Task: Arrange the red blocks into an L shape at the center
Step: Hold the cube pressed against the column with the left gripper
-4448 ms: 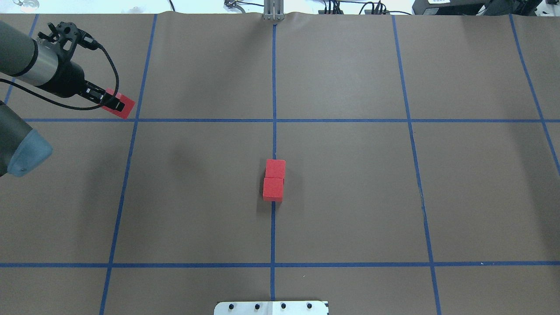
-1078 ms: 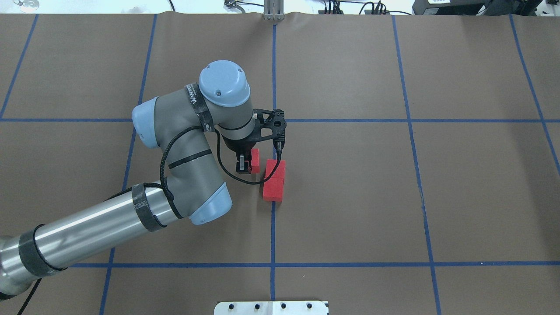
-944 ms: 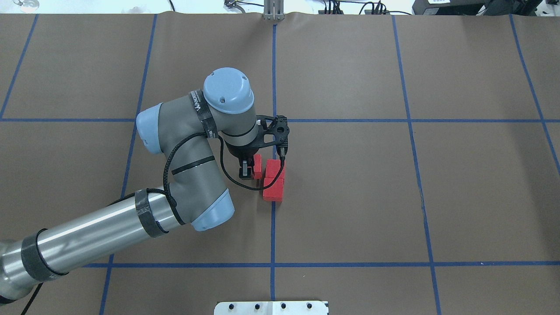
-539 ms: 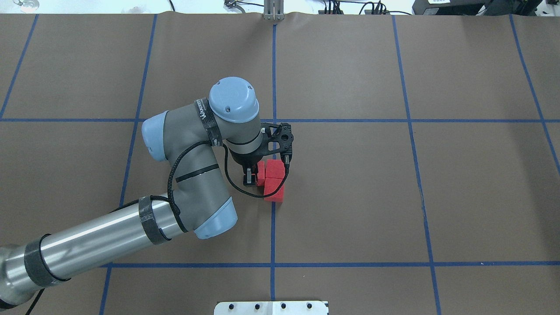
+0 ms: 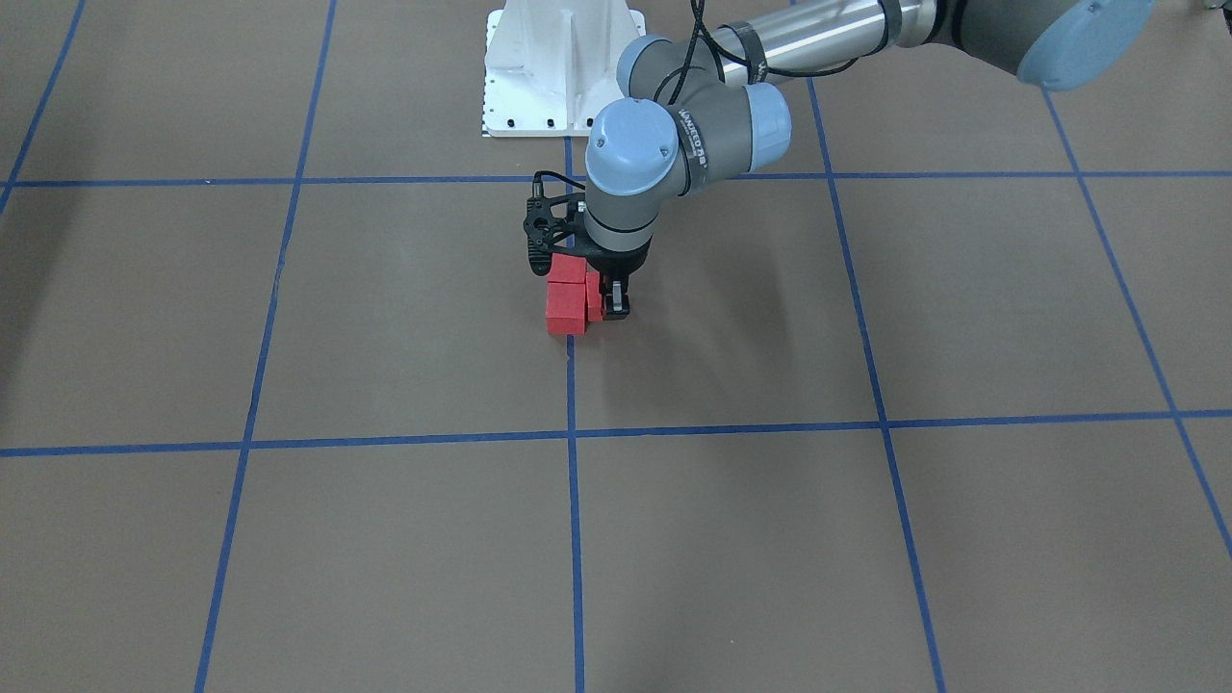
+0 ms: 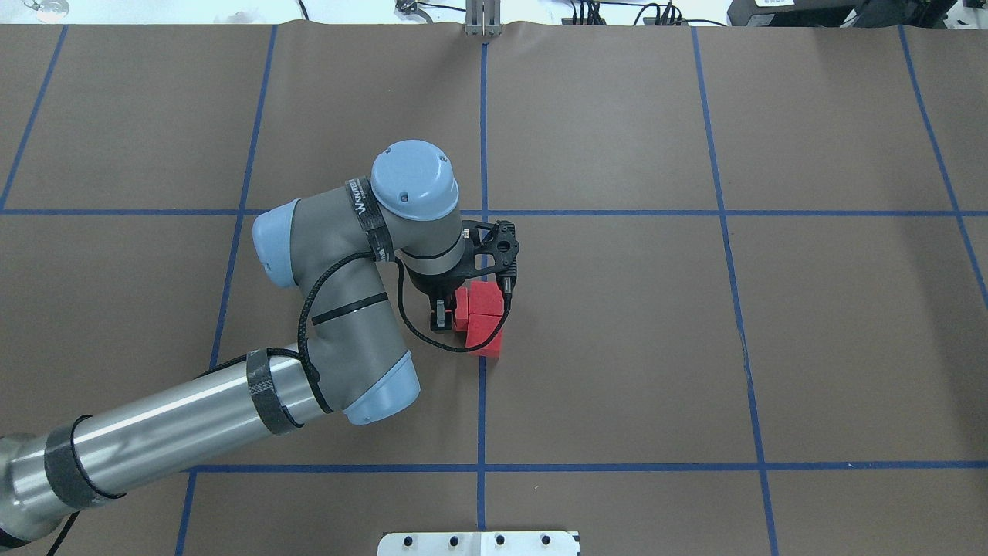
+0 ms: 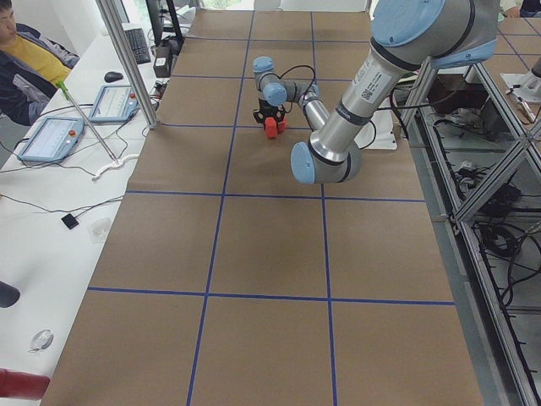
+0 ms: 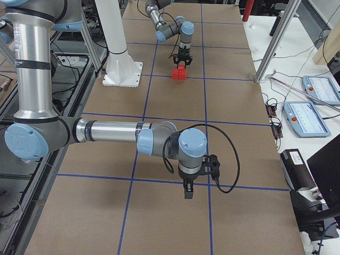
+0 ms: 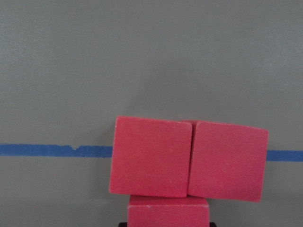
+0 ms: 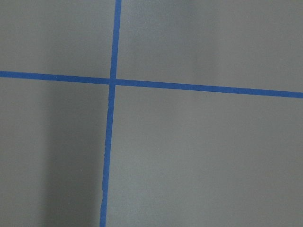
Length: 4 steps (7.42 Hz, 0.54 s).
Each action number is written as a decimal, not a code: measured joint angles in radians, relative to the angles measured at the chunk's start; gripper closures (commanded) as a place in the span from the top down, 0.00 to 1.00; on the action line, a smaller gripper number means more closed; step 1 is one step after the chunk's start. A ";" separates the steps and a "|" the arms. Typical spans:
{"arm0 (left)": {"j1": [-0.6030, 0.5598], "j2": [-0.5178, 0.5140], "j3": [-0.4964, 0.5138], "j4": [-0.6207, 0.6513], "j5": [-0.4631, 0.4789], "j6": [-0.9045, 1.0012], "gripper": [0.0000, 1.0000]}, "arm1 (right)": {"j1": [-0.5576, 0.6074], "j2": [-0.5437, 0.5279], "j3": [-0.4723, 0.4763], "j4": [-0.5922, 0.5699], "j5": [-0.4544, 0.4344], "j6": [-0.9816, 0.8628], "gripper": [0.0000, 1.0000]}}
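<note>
Two red blocks [image 6: 486, 333] lie touching in a row on the vertical blue tape line [image 6: 481, 401] at the center. They also show in the front view [image 5: 565, 313] and the left wrist view [image 9: 228, 161]. My left gripper [image 6: 452, 313] is shut on the third red block [image 6: 462, 307] and holds it against the left side of the far block of the pair [image 6: 486, 296]. In the left wrist view this held block [image 9: 168, 210] sits low, touching the pair. My right gripper [image 8: 188, 192] hangs over the table's right end; I cannot tell whether it is open.
The white robot base plate [image 5: 558, 67] stands at the robot's side of the table. A metal post [image 6: 482, 19] stands at the far edge. A seated operator [image 7: 25, 63] and tablets [image 7: 51, 135] are beside the table.
My left arm carried the third block from the far left to the center. Then it moved right until that block met the pair.
</note>
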State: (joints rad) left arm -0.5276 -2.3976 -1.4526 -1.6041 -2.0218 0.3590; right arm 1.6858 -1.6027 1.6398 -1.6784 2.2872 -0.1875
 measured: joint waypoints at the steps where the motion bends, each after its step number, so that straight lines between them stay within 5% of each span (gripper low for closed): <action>1: 0.001 0.000 0.001 -0.001 0.000 0.000 0.14 | 0.000 0.000 0.000 0.000 0.000 -0.001 1.00; 4: 0.001 0.000 0.003 -0.007 -0.001 -0.003 0.15 | 0.000 0.000 0.000 0.000 0.000 -0.001 1.00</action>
State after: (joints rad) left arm -0.5262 -2.3976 -1.4497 -1.6111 -2.0233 0.3559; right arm 1.6858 -1.6030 1.6398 -1.6782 2.2872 -0.1886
